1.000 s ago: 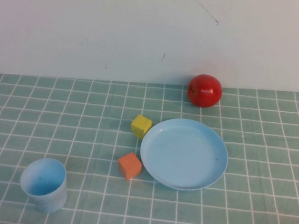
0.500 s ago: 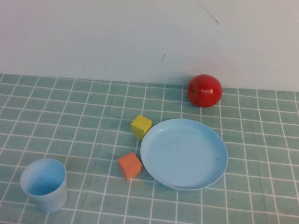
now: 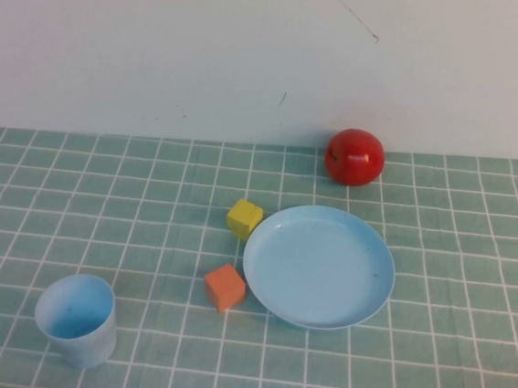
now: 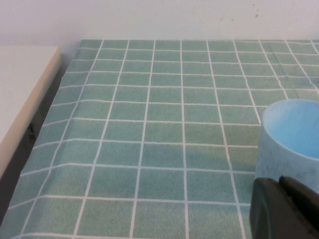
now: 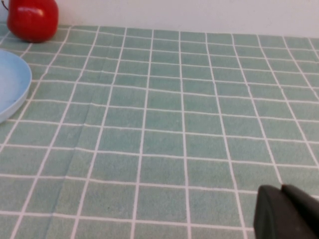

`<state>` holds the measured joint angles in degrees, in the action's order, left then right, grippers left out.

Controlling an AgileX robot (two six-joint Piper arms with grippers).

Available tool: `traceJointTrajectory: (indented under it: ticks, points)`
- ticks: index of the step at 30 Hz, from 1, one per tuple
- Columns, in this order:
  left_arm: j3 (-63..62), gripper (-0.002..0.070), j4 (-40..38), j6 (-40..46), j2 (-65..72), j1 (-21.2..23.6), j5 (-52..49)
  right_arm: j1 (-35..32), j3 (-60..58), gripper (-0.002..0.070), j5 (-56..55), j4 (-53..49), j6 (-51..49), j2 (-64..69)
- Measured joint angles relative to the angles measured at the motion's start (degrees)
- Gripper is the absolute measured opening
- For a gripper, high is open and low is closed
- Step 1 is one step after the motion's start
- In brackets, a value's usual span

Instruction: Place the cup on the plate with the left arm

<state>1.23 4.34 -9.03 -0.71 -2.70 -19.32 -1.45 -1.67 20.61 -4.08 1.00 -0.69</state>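
Observation:
The light blue cup [image 3: 77, 319] stands upright and empty at the near left of the green checked cloth. It also shows in the left wrist view [image 4: 291, 142]. The round light blue plate [image 3: 319, 266] lies empty at the table's middle, and its edge shows in the right wrist view [image 5: 10, 87]. My left gripper [image 4: 279, 181] is shut and empty, just short of the cup on the robot's side. My right gripper [image 5: 281, 189] is shut and empty above bare cloth, away from the plate. Neither arm shows in the high view.
A yellow cube [image 3: 244, 218] and an orange cube [image 3: 224, 287] sit just left of the plate. A red apple [image 3: 354, 155] lies behind the plate near the white wall. A white ledge [image 4: 22, 84] borders the table's left edge.

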Motion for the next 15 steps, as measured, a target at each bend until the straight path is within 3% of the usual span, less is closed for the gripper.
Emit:
traceJointTrajectory:
  ticks: [9,15]
  points:
    - [0.13,-0.0003,0.0,0.04,0.0,0.0,0.98,0.0,0.0,-0.0002,0.0,0.0,0.0,0.0]
    - [0.24,-0.0003,0.0,0.4,0.0,0.0,11.6,0.0,0.0,-0.0002,0.0,0.0,0.0,0.0]
